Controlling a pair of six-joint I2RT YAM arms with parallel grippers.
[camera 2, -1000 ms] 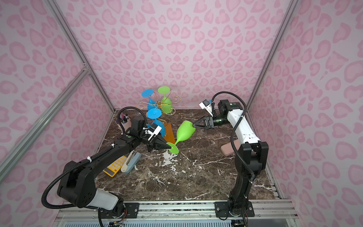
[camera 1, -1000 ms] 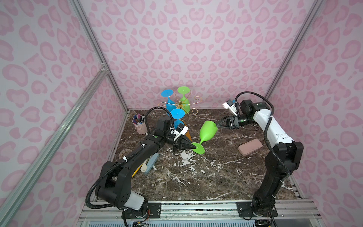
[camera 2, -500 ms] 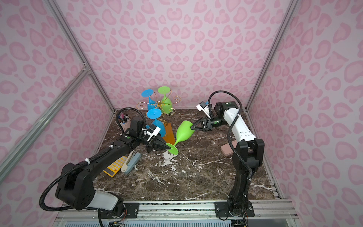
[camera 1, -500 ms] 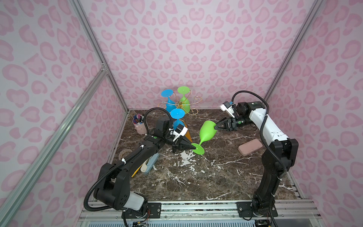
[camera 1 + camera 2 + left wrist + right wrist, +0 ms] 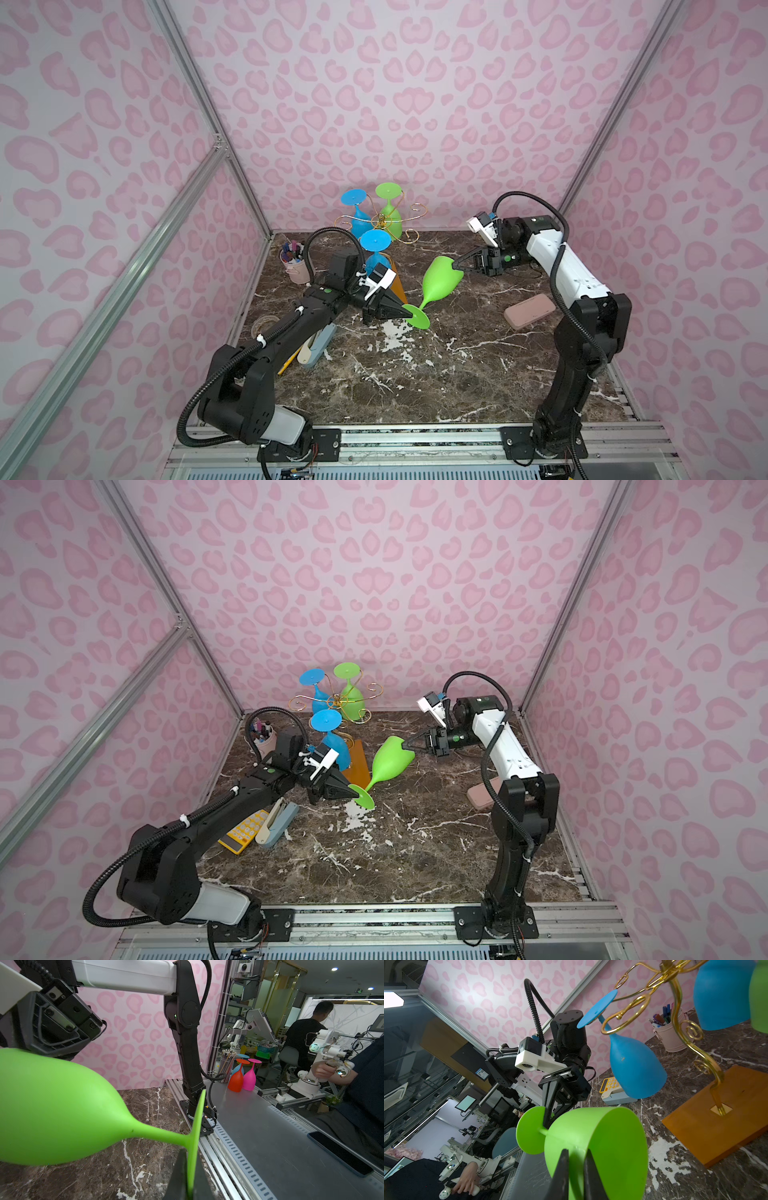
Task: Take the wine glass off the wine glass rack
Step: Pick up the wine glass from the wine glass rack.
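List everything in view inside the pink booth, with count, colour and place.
held glass: 1, green, tilted between both pincers
rack: 1, gold wire on orange base, back of table
hanging glasses: 3, two blue, one green, upside down on rack
pen cup: 1, pale pink, back left corner
calculator: 1, yellow, left side
stapler: 1, grey-blue, beside calculator
block: 1, pink, right side
table: 1, brown marble
left pincer: 1, black, shut on held glass's foot
right pincer: 1, black, shut on its rim

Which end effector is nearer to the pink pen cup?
Left. The left end effector holds the green wine glass by its foot, nearer the pink cup; the right end effector is beyond, at the bowl's rim.
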